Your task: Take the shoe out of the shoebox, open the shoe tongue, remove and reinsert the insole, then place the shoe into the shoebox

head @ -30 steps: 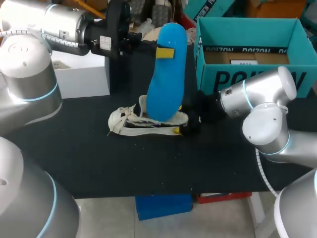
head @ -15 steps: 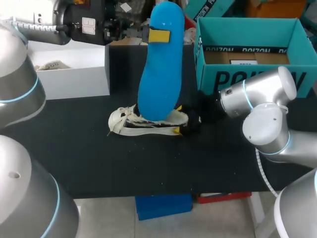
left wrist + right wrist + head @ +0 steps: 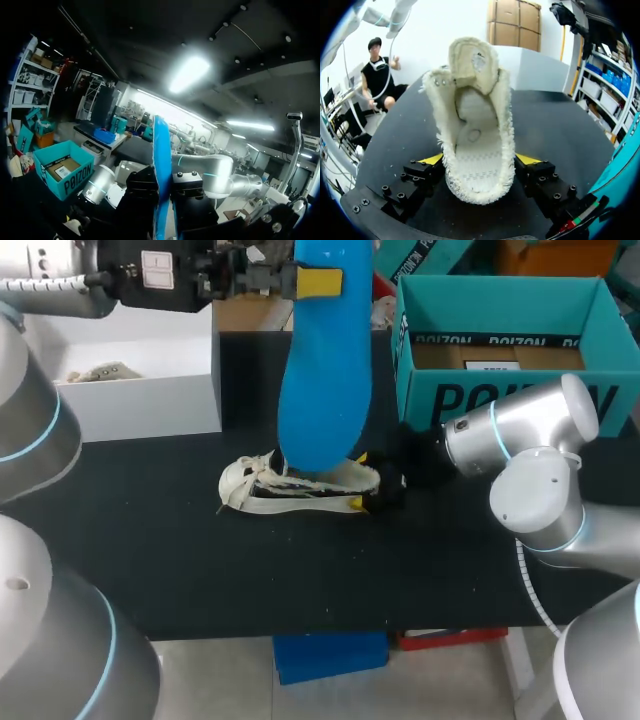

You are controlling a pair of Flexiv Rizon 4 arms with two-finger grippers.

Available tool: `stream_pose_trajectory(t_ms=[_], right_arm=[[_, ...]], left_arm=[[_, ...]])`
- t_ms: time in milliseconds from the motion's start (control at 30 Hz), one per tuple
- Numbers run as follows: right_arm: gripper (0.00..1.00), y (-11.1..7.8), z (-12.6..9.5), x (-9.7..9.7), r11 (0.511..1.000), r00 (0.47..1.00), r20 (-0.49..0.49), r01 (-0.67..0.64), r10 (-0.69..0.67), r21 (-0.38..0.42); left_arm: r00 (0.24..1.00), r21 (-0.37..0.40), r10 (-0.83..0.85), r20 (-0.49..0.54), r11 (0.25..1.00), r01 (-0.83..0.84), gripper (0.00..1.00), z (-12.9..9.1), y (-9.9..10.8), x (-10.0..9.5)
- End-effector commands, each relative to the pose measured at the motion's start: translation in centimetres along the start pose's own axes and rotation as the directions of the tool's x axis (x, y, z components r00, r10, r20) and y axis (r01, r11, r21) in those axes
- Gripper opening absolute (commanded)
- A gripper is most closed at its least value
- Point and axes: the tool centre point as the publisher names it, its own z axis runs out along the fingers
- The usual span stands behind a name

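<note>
The removal step looks done. My left tool (image 3: 305, 282) is clamped on the upper end of the blue insole (image 3: 325, 370), which hangs upright high above the shoe (image 3: 477, 145). My right tool (image 3: 479, 165) pinches the shoe's heel from both sides and holds it on the counter (image 3: 300, 580), near the teal shoebox (image 3: 500, 405). The shoe's inside looks bare. Next, I judge, comes reinsertion: I lower the insole into the opening and keep it clear of the raised tongue.
</note>
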Motion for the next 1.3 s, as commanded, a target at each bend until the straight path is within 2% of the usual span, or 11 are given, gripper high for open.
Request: stream_pose_trajectory(t_ms=[33, 467, 533, 567, 633, 700, 967, 1300], right_arm=[[0.0, -0.1, 0.0, 0.0, 1.0, 1.0, 0.0, -0.001, 0.001, 0.002], [0.0, -0.1, 0.0, 0.0, 1.0, 1.0, 0.0, -0.001, 0.001, 0.002], [0.0, 0.0, -0.6, -0.3, 1.0, 1.0, -0.003, 0.008, -0.008, 0.013], [0.11, 0.0, -0.8, -0.4, 1.0, 1.0, 0.0, 0.012, -0.012, 0.022], [0.45, 0.1, -1.5, -0.7, 0.999, 1.0, 0.002, 0.016, -0.016, 0.037], [1.0, 0.2, -2.2, -0.9, 0.998, 1.0, -0.002, 0.017, -0.017, 0.068], [1.0, 0.3, -4.2, -1.0, 0.984, 1.0, -0.011, 0.024, -0.023, 0.174], [1.0, 1.1, -5.3, -0.8, 0.893, 0.999, -0.018, 0.054, -0.052, 0.447]], left_arm=[[0.999, 0.024, 0.0, 0.05, 1.0, -0.001, 0.0, 0.2, 0.6, 0.4], [0.999, 0.024, 0.0, 0.05, 1.0, -0.001, 0.0, 0.2, 0.6, 0.4], [0.999, 0.024, 0.0, 0.05, 1.0, -0.001, 0.0, 0.2, 0.6, 0.4], [0.999, 0.024, 0.0, 0.05, 1.0, -0.001, 0.0, 0.2, 0.6, 0.4], [0.999, 0.024, 0.0, 0.05, 1.0, -0.001, 0.0, 0.2, 0.6, 0.4], [0.999, 0.024, 0.0, 0.05, 1.0, -0.001, 0.0, 0.2, 0.6, 0.4], [0.999, 0.024, 0.0, 0.05, 1.0, -0.001, 0.0, 0.2, 0.6, 0.4], [0.999, 0.024, 0.0, 0.05, 1.0, -0.001, 0.0, 0.2, 0.6, 0.4]])
